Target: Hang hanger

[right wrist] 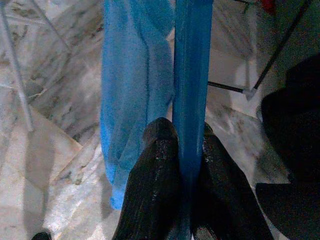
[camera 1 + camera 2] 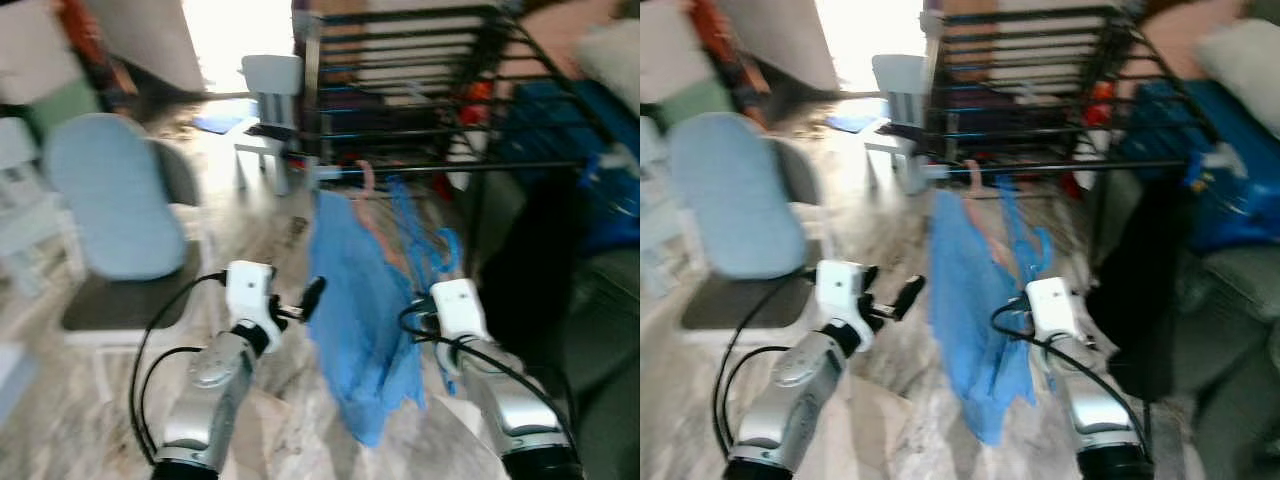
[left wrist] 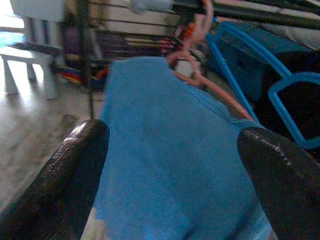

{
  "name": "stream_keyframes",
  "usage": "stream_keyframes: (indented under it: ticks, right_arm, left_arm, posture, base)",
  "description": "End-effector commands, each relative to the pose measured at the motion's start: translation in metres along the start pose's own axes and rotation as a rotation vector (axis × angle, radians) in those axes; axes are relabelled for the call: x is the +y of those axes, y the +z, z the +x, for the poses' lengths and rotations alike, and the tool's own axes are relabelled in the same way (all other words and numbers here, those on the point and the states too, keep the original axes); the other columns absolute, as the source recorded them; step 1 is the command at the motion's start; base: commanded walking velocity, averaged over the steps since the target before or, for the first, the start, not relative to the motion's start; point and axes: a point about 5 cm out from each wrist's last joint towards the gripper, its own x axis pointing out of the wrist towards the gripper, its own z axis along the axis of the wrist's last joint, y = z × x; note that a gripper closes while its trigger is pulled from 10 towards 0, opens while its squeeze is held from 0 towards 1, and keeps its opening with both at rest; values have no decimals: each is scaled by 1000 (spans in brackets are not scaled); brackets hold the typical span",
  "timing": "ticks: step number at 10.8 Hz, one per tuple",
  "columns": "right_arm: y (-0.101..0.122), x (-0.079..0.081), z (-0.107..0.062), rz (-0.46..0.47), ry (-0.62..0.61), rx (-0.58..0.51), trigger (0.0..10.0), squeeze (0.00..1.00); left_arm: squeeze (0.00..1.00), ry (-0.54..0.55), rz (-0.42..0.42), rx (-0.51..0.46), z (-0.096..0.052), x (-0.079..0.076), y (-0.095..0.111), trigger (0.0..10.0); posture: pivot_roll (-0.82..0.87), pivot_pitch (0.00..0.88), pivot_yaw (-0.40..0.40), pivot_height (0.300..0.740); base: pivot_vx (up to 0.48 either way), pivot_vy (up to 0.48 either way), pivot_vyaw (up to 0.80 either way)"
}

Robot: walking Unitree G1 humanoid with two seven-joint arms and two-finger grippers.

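Note:
A pink hanger [image 2: 365, 187] carrying a blue cloth [image 2: 355, 310] hangs from the front rail [image 2: 470, 167] of a black drying rack. Beside it is a blue hanger [image 2: 441, 250]. In the right wrist view my right gripper [image 1: 187, 150] is shut on a flat bar of the blue hanger [image 1: 192, 60], with the blue cloth [image 1: 130, 90] just beside it. My left gripper [image 3: 172, 135] is open, its fingers [image 3: 75, 175] spread in front of the cloth [image 3: 165, 170], apart from it. The pink hanger [image 3: 200, 75] hooks above. My left gripper [image 2: 305, 298] stands just left of the cloth.
A light blue chair [image 2: 120, 200] stands at the left and a white stool [image 2: 268, 110] behind it. A dark bulky thing [image 2: 530, 260] and blue bags [image 2: 600, 170] crowd the right. Marble floor [image 2: 290, 400] lies under the cloth. The picture is blurred.

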Motion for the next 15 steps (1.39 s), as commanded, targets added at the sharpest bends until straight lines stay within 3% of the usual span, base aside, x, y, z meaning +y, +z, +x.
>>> stream_keyframes:
  ticks: [1, 4, 6, 9, 11, 15]
  right_arm:
    - [10, -7, -1, -1, -10, -28, 10000, 0]
    - [6, -16, 9, -15, -16, 19, 10000, 0]
    - [12, -12, 16, -20, -12, 10, 10000, 0]
    - [8, 17, 32, 33, 41, 73, 10000, 0]
    - [15, 44, 42, 16, 91, 89, 10000, 0]
    - [27, 61, 47, 29, 170, 67, 10000, 0]
  left_arm:
    - [0, 0, 3, 13, 1, -1, -1, 10000]
    - [0, -12, 6, 30, 3, -2, -2, 10000]
    - [0, -13, 8, 31, 4, -3, -2, 10000]
    - [0, -12, 13, 46, 4, -3, -3, 10000]
    - [0, -18, 20, 60, 5, -4, -4, 10000]
    - [0, -13, 19, 69, 4, -4, -6, 10000]
  posture:
    - [-171, 0, 64, 740]
    - [-172, 0, 64, 740]
    - [-167, 0, 61, 740]
    - [-157, 0, 57, 740]
    - [-148, 0, 49, 740]
    - [-141, 0, 45, 740]
  base:
    - [0, 0, 0]
    - [0, 0, 0]
    - [0, 0, 0]
    - [0, 0, 0]
    - [0, 0, 0]
    - [0, 0, 0]
